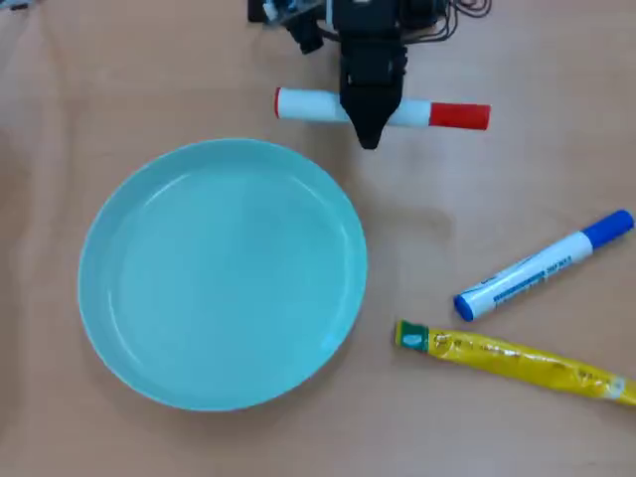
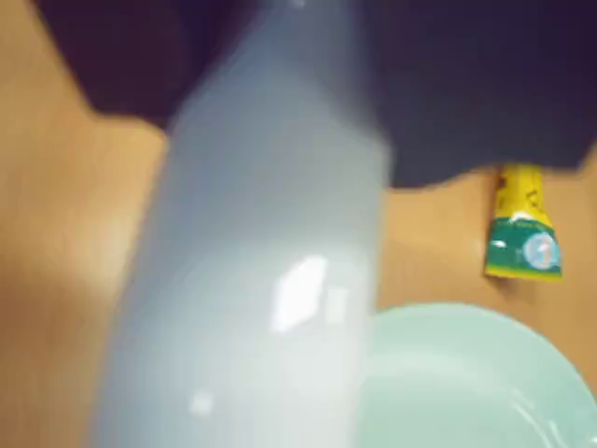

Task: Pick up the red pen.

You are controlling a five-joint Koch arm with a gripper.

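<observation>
overhead view: red pen is seen lying near the top edge of the tabletop, long axis running left-right across the view, red cap to the right, thin red ring at the left end. gripper is seen reaching down from the top edge and crossing the barrel at about mid-length, squarely across the long axis; the tip shows just past the barrel on the plate side. the pen is thus judged to be directly under or between the jaws, not off to either side. wrist view: the frame is filled by a blurred white barrel, very close to the lens, with dark gripper body above it. jaw opening cannot be told: only one dark tip is shown from above, and no jaw edges are resolved in the wrist view, so whether the barrel is clamped or only straddled is left undecided. whether the pen is lifted off the tabletop cannot be made out either. plate lies just below the pen; blue marker and yellow packet are noted well apart, lower right.
</observation>
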